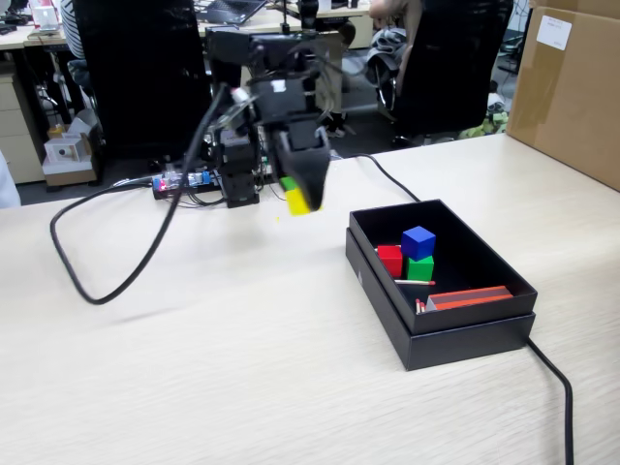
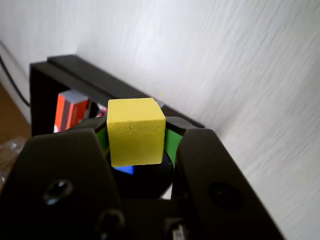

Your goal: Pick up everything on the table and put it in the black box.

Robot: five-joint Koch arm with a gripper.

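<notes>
Black office chairs (image 1: pixel 136 73) and cluttered desks (image 1: pixel 29 34) behind, a brown cardboard carton (image 1: pixel 572 87) at right.

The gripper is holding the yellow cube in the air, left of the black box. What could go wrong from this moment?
1. The gripper holds the yellow cube only by its upper part, most of it sticking out, so it might slip and drop on the table before the black box.
2. The blue cube sits on top of the green cube; a dropped cube could knock it off.
</notes>
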